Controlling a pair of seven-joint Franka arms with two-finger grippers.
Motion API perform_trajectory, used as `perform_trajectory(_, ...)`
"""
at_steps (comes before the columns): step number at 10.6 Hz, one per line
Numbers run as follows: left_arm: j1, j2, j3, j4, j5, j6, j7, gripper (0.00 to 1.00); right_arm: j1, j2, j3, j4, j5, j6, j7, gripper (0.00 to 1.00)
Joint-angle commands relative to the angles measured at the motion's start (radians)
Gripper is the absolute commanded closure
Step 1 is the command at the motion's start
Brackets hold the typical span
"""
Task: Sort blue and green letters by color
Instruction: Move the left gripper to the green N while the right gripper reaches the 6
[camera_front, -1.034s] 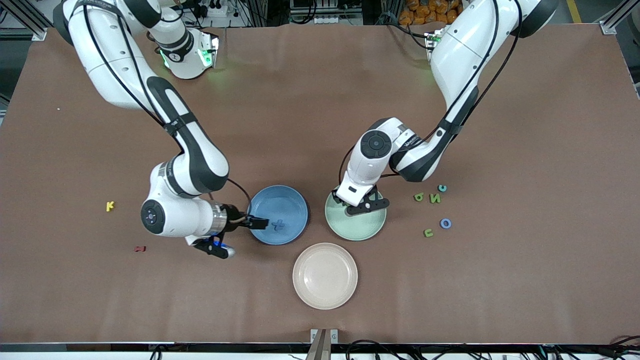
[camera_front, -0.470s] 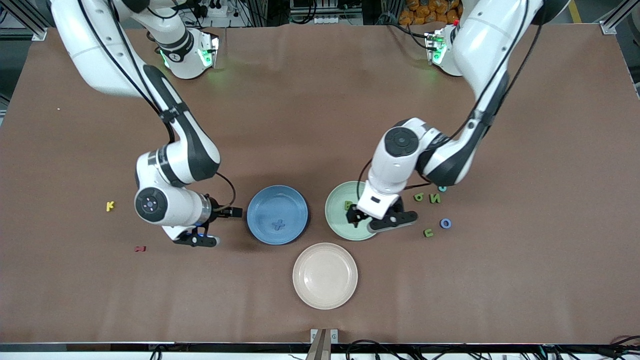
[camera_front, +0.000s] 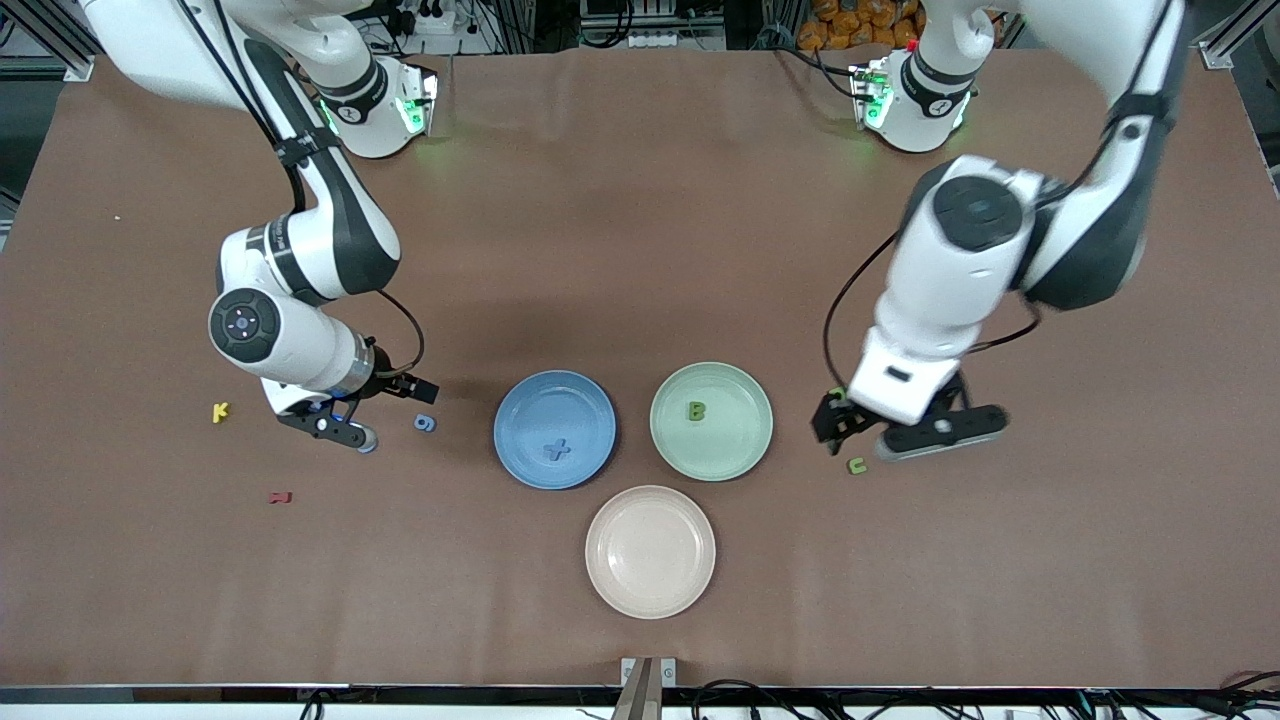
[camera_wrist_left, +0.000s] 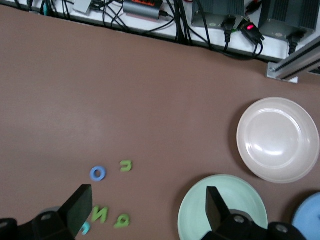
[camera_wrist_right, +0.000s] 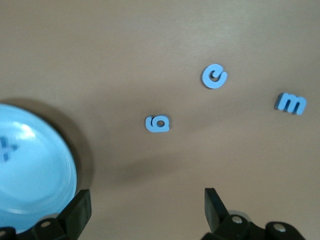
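Light, stiff, chunky little letters, probably best pinched across flat sides: X (camera_front: 556, 450) on blue plate (camera_front: 520, 400), B (camera_front: 696, 410) on green plate (camera_front: 740, 440), g (camera_wrist_right: 158, 123) loose under wide-apart right gripper (camera_wrist_right: 145, 210), U (camera_front: 857, 465), N (camera_wrist_left: 99, 214) and O (camera_wrist_left: 98, 173) below left gripper (camera_wrist_left: 147, 207), also spread, empty.

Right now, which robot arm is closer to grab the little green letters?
The left arm. Its left gripper, open, hangs over the green letters at its end of the table, while the right gripper, open, is over the blue letters.

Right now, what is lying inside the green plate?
Inside the green plate lies one green letter B, alone. In the left wrist view, the left tool covers part of this plate.
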Motion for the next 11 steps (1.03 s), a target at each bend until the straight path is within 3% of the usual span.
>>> perform_trajectory(1, 0.118, -0.158, -0.013, -0.034, -0.186, -0.167, 0.261, 0.0, -0.017, 0.013, 0.001, -0.047, -0.028, 0.084, 0.147, 0.0)
perform_trajectory(5, 0.141, -0.215, -0.008, 0.039, -0.205, -0.376, 0.291, 0.0, -0.034, 0.136, 0.003, -0.078, -0.023, 0.268, 0.149, 0.0)
perform_trajectory(8, 0.167, -0.226, -0.001, 0.038, -0.226, -0.425, 0.303, 0.0, -0.016, 0.188, 0.001, -0.073, -0.028, 0.333, 0.146, 0.0)
perform_trajectory(11, 0.196, -0.085, 0.001, 0.004, -0.234, -0.415, 0.38, 0.0, -0.017, 0.214, 0.001, -0.053, -0.054, 0.333, 0.129, 0.0)
